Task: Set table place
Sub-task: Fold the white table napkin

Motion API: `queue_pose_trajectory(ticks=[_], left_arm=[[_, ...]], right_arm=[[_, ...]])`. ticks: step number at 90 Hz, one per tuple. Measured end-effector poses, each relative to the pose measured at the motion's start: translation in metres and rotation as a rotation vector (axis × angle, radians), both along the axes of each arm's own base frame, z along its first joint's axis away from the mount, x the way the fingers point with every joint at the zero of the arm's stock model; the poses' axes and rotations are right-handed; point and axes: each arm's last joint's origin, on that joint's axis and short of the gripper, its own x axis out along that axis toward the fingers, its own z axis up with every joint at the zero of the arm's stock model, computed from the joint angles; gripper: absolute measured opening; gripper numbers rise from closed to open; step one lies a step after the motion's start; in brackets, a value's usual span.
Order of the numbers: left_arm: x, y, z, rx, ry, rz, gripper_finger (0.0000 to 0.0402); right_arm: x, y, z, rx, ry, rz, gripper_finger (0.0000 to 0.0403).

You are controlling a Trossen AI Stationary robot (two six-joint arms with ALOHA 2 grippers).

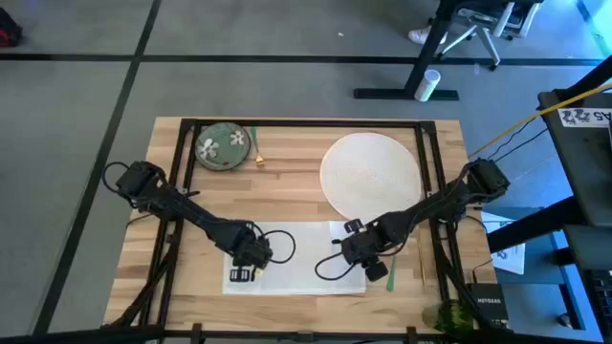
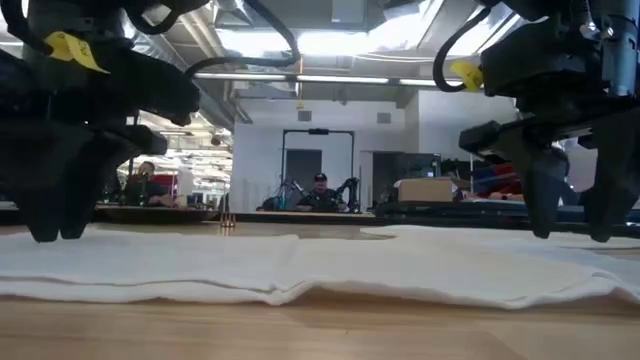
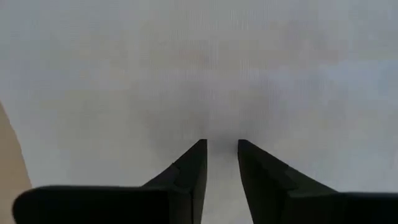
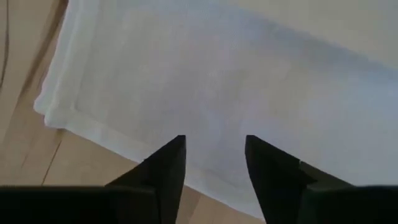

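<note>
The white napkin [image 1: 296, 258] lies spread flat on the table [image 1: 287, 196], near its front edge. My left gripper [image 1: 241, 274] points down over the napkin's left end [image 3: 199, 74], with a narrow gap between its fingers [image 3: 221, 146]. My right gripper [image 1: 371, 268] points down over the napkin's right end, open wider [image 4: 214, 140]; a hemmed edge [image 4: 124, 140] runs beneath and between its fingers, behind their tips. The low view shows both grippers' fingertips [image 2: 55, 232] [image 2: 572, 235] down at the level of the cloth [image 2: 320, 265]. The white placemat [image 1: 370, 172] and the green flowered dish [image 1: 222, 146] rest at the far side. My left gripper comes at the napkin from above, and its fingertips [image 2: 45, 236] reach the cloth's top; no fold shows between them, and I cannot tell whether they touch. My right gripper's fingertips [image 2: 545, 232] also reach cloth level from above; whether they touch it I cannot tell.
A gold piece of cutlery [image 1: 256, 151] lies beside the dish. A green-handled piece [image 1: 390, 272] lies just right of my right gripper, and a thin light stick [image 1: 422, 263] beyond it. Black frame bars [image 1: 186, 158] cross the table's left and right sides. People sit in the room behind.
</note>
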Motion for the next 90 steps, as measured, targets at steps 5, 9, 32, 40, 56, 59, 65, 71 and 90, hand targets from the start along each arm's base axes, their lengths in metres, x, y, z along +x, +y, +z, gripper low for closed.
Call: queue_pose_trajectory(ticks=[5, 9, 32, 40, 56, 59, 65, 71, 90], left_arm=[[-0.0005, 0.0003, 0.0000, 0.003, 0.005, -0.001, 0.0075], [-0.0010, 0.0005, -0.0002, 0.005, 0.010, -0.001, 0.0075], [-0.0009, 0.0004, -0.0002, 0.005, 0.010, -0.003, 0.0075], [-0.0009, 0.0004, -0.0002, 0.005, 0.010, -0.004, 0.0075], [-0.0006, 0.0005, -0.0035, 0.011, 0.023, -0.001, 0.0075], [-0.0003, 0.0006, -0.0055, 0.014, 0.029, 0.003, 0.0075], [-0.0003, 0.0007, -0.0066, 0.016, 0.035, 0.005, 0.0075], [0.0001, 0.0017, -0.0075, 0.019, 0.041, 0.013, 0.0075], [0.0012, 0.0042, -0.0077, 0.014, 0.045, 0.040, 0.0075]], right_arm=[[-0.0001, 0.0001, 0.0000, 0.005, 0.002, 0.002, 0.0154], [-0.0001, 0.0002, 0.0000, 0.006, 0.003, 0.002, 0.0154], [-0.0001, 0.0003, 0.0000, 0.009, 0.003, 0.003, 0.0154], [0.0001, 0.0003, 0.0001, 0.009, 0.002, 0.002, 0.0154], [0.0006, -0.0002, 0.0002, -0.010, -0.011, -0.005, 0.0154], [0.0007, -0.0003, 0.0002, -0.014, -0.012, -0.011, 0.0154], [0.0009, -0.0005, 0.0004, -0.014, -0.013, -0.031, 0.0154], [0.0010, -0.0005, 0.0004, -0.010, -0.011, -0.054, 0.0154], [0.0030, -0.0002, 0.0010, -0.001, -0.027, -0.116, 0.0154]])
